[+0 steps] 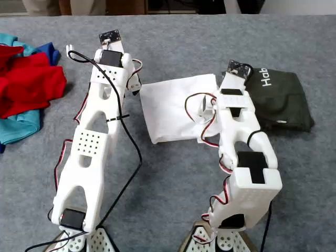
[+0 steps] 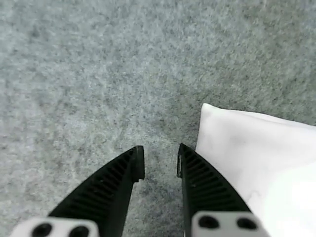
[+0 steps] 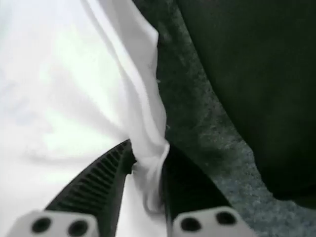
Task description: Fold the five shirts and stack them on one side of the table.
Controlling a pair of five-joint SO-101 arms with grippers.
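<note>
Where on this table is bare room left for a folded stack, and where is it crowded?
Bare: the far strip of the table beyond the white shirt; the near right corner, before the dark shirt; the near left, before the unfolded pile. Crowded: the middle, where the right tool grips the white shirt beside the dark one.

The table point(image 1: 173, 37) has a grey, felt-like surface.
</note>
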